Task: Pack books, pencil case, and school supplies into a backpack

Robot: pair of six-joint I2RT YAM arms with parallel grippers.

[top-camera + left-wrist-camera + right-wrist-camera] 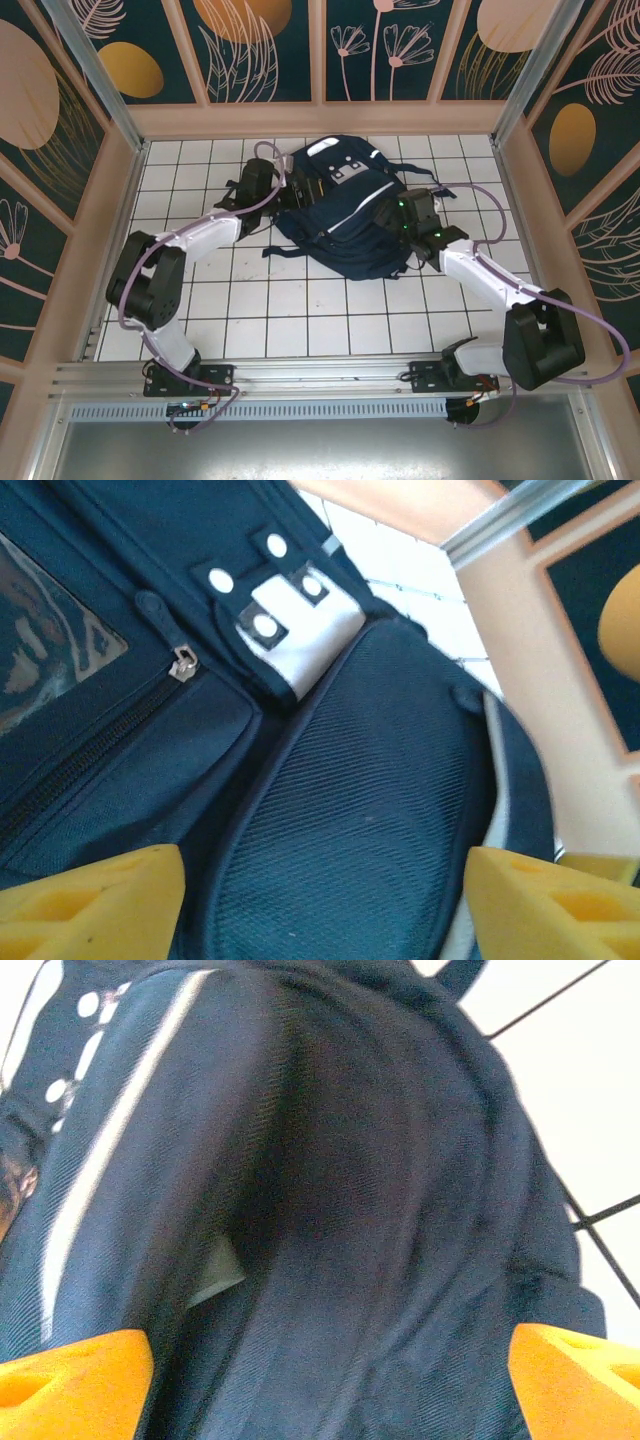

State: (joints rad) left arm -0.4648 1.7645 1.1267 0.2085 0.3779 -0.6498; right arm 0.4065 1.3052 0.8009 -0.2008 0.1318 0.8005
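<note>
From the top camera, the backpack [345, 215] is seen on the tiled table [270, 320], toward the middle of its far edge, with the long axis running roughly from far edge to near edge. It is flanked by the left arm [215, 228] and the right arm [470, 265], both about equally near.

In the left wrist view, the left fingers [90, 900] are spread apart and hold nothing. Navy fabric lies just ahead between them, with a zip pull [182, 663] and white snap studs [221, 580] beyond.

In the blurred right wrist view, the right fingers [70, 1380] are likewise parted, seemingly empty, over the backpack beside its white stripe [110, 1130].

No brand or writing can be read.
</note>
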